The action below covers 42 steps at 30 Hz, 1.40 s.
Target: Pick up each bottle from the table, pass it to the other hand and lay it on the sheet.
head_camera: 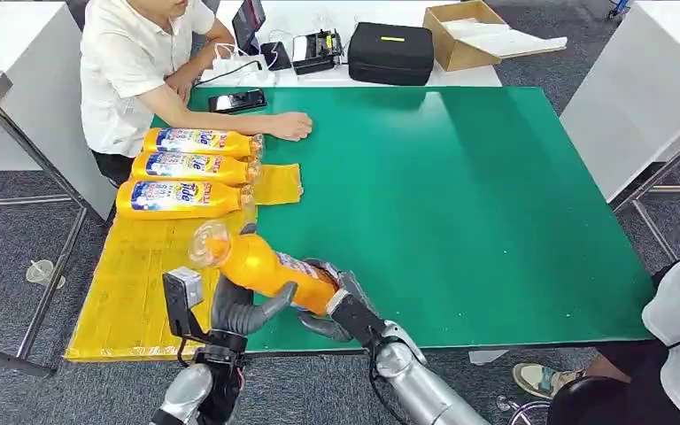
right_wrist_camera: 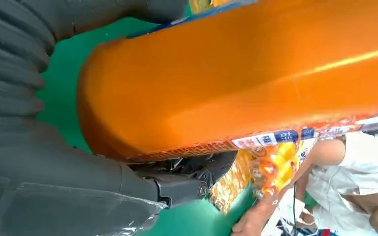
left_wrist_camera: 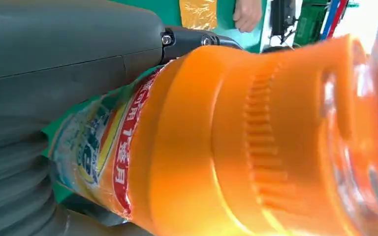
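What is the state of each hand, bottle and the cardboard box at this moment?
left hand: open, beside the orange bottle
right hand: holds the same bottle's base
orange bottle: lifted, tilted, gripped by the right hand
three bottles: lying on the yellow sheet
cardboard box: open

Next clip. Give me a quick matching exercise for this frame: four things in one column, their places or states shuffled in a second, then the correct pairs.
Things:
1. orange plastic bottle with clear cap
2. three yellow labelled bottles
3. black zipped case
4. open cardboard box

Places or states:
A. far right on the white table
B. held by the right hand
C. lying side by side on the yellow sheet
D. beside the box, on its left

Pairs: 1-B, 2-C, 3-D, 4-A
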{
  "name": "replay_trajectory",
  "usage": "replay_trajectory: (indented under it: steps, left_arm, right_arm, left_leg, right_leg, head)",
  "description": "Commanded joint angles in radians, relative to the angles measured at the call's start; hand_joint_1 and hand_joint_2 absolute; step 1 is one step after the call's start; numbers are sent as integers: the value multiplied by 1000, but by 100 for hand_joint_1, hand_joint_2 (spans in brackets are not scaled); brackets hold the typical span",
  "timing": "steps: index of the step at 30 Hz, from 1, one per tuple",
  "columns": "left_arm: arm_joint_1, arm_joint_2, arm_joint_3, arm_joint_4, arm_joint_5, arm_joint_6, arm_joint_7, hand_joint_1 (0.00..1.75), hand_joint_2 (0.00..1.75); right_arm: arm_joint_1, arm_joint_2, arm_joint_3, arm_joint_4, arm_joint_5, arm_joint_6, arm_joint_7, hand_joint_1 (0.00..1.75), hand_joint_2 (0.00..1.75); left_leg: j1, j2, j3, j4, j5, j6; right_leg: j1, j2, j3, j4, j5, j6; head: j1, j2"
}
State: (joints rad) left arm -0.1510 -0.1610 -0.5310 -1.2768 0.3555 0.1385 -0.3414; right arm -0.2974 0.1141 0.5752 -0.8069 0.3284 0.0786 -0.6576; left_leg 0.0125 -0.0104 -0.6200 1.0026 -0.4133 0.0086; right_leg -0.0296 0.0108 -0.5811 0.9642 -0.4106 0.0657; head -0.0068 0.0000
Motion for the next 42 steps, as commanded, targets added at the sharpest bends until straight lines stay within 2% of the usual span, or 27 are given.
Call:
replay_trajectory:
  steps: [1, 2, 3, 4, 6, 7, 8, 9, 13, 19, 20, 22, 23, 25, 26, 28, 30, 32, 37, 39, 40, 42]
  left_arm:
    - [-52, 17, -18, 23, 14, -13, -3, 0, 175]
    - [-54, 12, -11, 25, 26, -17, -5, 0, 175]
    - [-57, 9, -7, 25, 40, -25, -3, 157, 175]
    - [-58, 8, -5, 23, 47, -28, -3, 175, 175]
    - [-58, 6, 0, 17, 54, -29, -5, 175, 175]
    - [-56, 6, 3, 13, 60, -30, -6, 175, 175]
    - [-54, 7, 2, 9, 63, -33, -6, 175, 175]
    - [-51, 8, 1, 5, 62, -33, -6, 175, 175]
    - [-45, 9, 4, -2, 65, -33, -8, 175, 175]
    - [-18, 20, 25, -42, 54, -14, -28, 175, 175]
    - [-16, 23, 30, -50, 27, 21, -37, 175, 175]
    - [-23, 33, 25, -43, -40, 90, -34, 175, 175]
    - [-37, 48, 11, -19, -158, 201, -41, 175, 175]
    - [-46, 59, 14, -1, -210, 229, -63, 175, 175]
    - [-55, 74, 9, 17, -366, 336, -92, 175, 175]
    - [-52, 79, 26, 18, -370, 330, -93, 175, 175]
    - [-53, 100, 49, 50, -697, 498, -53, 175, 175]
    - [-35, 99, 108, 46, -750, 484, -50, 175, 175]
    - [-34, 94, 106, 45, -752, 483, -51, 175, 175]
    - [-43, 119, 132, 93, -1009, 557, 54, 175, 175]
    - [-47, 135, 158, 129, -1124, 552, 110, 168, 175]
    - [-66, 157, 213, 215, -1264, 518, 156, 166, 175]
  right_arm:
    - [-55, 5, 68, 104, -8, 17, -10, 175, 175]
    - [-58, 8, 72, 108, -9, 18, -11, 175, 175]
    - [-62, 12, 76, 112, -10, 17, -12, 175, 175]
    - [-65, 14, 78, 116, -10, 19, -11, 175, 175]
    - [-67, 19, 80, 126, -17, 19, -10, 175, 175]
    - [-66, 19, 81, 128, -17, 18, -10, 150, 175]
    - [-66, 20, 84, 133, -16, 14, -11, 38, 175]
    - [-64, 22, 82, 139, -19, 11, -11, 0, 175]
    - [-54, 30, 70, 143, -36, 8, -12, 0, 175]
    - [-32, 27, 43, 140, -39, -55, -7, 0, 175]
    - [-24, 25, 33, 140, -36, -83, -7, 0, 0]
    - [-14, 21, 22, 140, -31, -120, -8, 0, 0]
    - [2, 18, 1, 130, -11, -180, -7, 0, 0]
    - [12, 13, -10, 126, 3, -219, -13, 0, 0]
    - [20, 13, -30, 122, 21, -277, -20, 0, 0]
    - [19, 10, -33, 123, 21, -274, -22, 0, 0]
    - [27, 19, -90, 113, 43, -402, -40, 0, 0]
    - [26, 19, -113, 102, 50, -404, -40, 0, 0]
    - [27, 20, -113, 102, 51, -405, -40, 0, 0]
    - [41, 24, -172, 66, 29, -476, -40, 0, 0]
    - [52, 21, -198, 30, 14, -505, -40, 0, 0]
    - [59, 14, -248, -13, -11, -494, -40, 0, 0]
  left_leg:
    - [0, 0, 1, 0, 0, 0]
    - [1, 1, 3, 1, -2, 0]
    - [0, 1, 2, 0, -1, 0]
    - [0, 0, 1, 0, -1, 0]
    - [0, 1, 2, 0, -1, 0]
    - [0, 0, 1, 0, 0, 0]
    - [1, 1, 3, 1, -1, 0]
    - [0, 1, 1, 0, 0, 0]
    - [0, 0, 1, 0, 0, 0]
    - [0, 1, 2, 0, -1, 0]
    - [0, 1, 1, -1, 0, 0]
    - [0, 0, 2, -1, -1, 0]
    - [0, 0, 1, -1, 0, 0]
    - [0, -1, 5, -1, -1, 0]
    - [0, 0, 2, -1, 0, 0]
    - [0, 0, 2, -1, 0, 0]
    - [1, 0, 6, 0, -2, 0]
    - [0, 1, 3, -1, 0, 0]
    - [1, 1, 5, 0, -2, 0]
    - [1, 1, 5, 0, -2, 0]
    - [1, 1, 6, 0, -2, 0]
    - [0, 2, 5, -1, -1, 0]
  right_leg:
    - [0, -1, 2, 0, 0, -2]
    - [1, -1, 4, 0, -1, -4]
    - [1, -1, 3, 0, -1, -3]
    - [0, -1, 2, 0, -1, -2]
    - [1, -1, 2, 0, -1, -3]
    - [0, -1, 1, 0, -1, -2]
    - [1, -1, 3, 0, -1, -4]
    - [1, 0, 1, 0, 0, -2]
    - [0, -1, 1, 0, 0, -2]
    - [0, 0, 2, 0, -1, -2]
    - [1, 0, 2, -1, 0, -2]
    - [1, -1, 3, -1, -1, -3]
    - [1, -1, 2, -1, 0, -2]
    - [1, -3, 5, -1, -2, -4]
    - [0, -1, 2, -1, -1, -2]
    - [0, -1, 2, -1, -1, -2]
    - [2, -3, 7, -1, -2, -5]
    - [0, 0, 2, -1, 0, -2]
    - [1, -1, 5, 0, -2, -5]
    - [2, -1, 5, 0, -2, -5]
    - [2, -2, 6, 0, -3, -5]
    - [1, 0, 4, -1, -1, -4]
  head:
    - [0, 0]
    - [0, 0]
    - [0, 0]
    - [0, 0]
    - [0, 0]
    - [0, 0]
    - [0, 0]
    - [0, 0]
    - [0, 0]
    - [0, 0]
    - [0, 0]
    - [0, 0]
    - [0, 0]
    - [0, 0]
    - [0, 0]
    - [0, 0]
    - [0, 0]
    - [0, 0]
    - [0, 0]
    - [0, 0]
    - [0, 0]
    - [0, 0]
